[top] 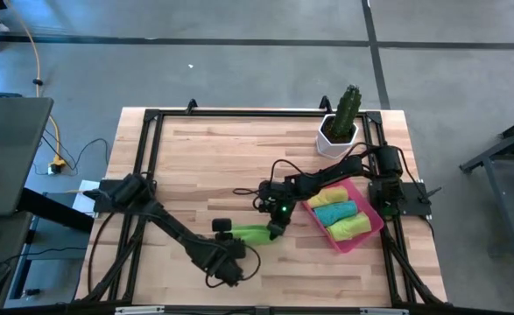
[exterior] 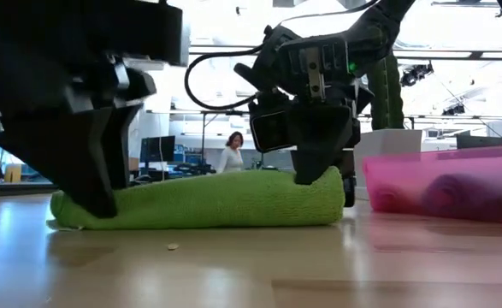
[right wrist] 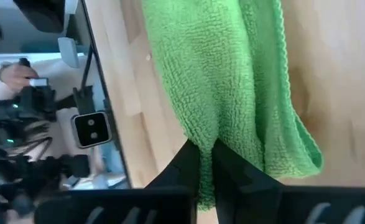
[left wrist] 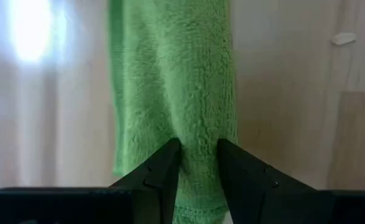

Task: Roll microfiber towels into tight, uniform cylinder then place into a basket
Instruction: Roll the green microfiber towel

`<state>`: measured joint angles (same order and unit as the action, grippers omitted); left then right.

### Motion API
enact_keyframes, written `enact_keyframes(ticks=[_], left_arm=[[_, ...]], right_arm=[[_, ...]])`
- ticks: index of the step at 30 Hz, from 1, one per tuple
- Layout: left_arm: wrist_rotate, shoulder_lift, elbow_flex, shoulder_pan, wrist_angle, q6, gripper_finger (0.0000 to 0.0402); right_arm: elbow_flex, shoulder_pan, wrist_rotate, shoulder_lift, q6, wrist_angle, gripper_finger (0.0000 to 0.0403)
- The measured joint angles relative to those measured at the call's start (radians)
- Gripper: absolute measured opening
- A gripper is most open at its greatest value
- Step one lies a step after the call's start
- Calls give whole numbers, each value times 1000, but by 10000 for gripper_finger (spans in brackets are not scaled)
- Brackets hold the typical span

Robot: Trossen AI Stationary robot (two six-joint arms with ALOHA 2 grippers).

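Looking straight down, the rolled lime green towel (top: 252, 234) lies on the wooden desk (top: 204, 166) toward its front edge, just left of the pink basket (top: 369, 229). The left gripper (top: 224, 229) is still part open around the roll's left end and the right gripper (top: 277, 229) pinches its right end, so the towel spans the gap between the 2. Inside the basket, near the desk's right edge, sit 3 rolled towels: a yellow one (top: 327, 198), a teal one (top: 336, 212) and a lime green one (top: 348, 227). A white pot with a cactus (top: 340, 127) stands at the far right corner.

At table-top height, the green roll (exterior: 199, 201) rests flat on the desk, the left gripper (exterior: 97, 205) part open at one end and the right gripper (exterior: 315, 178) pressing into the other end. The basket (exterior: 404, 167) is just beside that end, rolled towels blurred inside it. A person (exterior: 231, 154) stands far back in the room.

From the left wrist, both dark fingers (left wrist: 160, 171) stand apart over the green towel (left wrist: 170, 81), which stretches away from them along the wood.

From the right wrist, the fingers (right wrist: 182, 168) are nearly together on a thin bite of the towel (right wrist: 219, 81), its looped end bulging just beside them.
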<state>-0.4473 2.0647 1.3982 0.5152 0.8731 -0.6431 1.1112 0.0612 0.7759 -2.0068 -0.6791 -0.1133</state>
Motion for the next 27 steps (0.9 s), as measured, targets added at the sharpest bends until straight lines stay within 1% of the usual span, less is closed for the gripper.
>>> enact_keyframes(ticks=[2,4,9,12,14,15,17,19,23,25,27], left_arm=[[55,-2,-17,-11,-27,0,101],[99,-6,-26,-17,-45,13,101],[218,-9,-34,-22,-93,70,99],[305,-8,-34,-20,-105,94,88],[363,-8,-34,-26,-121,117,77],[394,-8,-34,-30,-131,129,71],[443,-8,-34,-38,-146,148,58],[485,-8,-34,-50,-151,159,47],[552,-7,-35,-82,-151,189,30],[574,-7,-35,-99,-151,194,23],[609,-5,-36,-118,-150,201,18]], right_arm=[[0,0,-21,0,65,0,10],[0,0,-30,0,171,-1,24],[0,0,-36,1,397,-1,91],[0,-2,-19,5,519,-10,130],[0,-1,-32,21,622,-33,146],[0,2,-56,34,673,-46,150],[0,16,-124,68,759,-76,152],[0,42,-216,113,833,-100,148],[0,146,-460,192,947,-131,133],[0,212,-588,208,990,-131,128],[0,274,-691,209,1002,-133,127]])
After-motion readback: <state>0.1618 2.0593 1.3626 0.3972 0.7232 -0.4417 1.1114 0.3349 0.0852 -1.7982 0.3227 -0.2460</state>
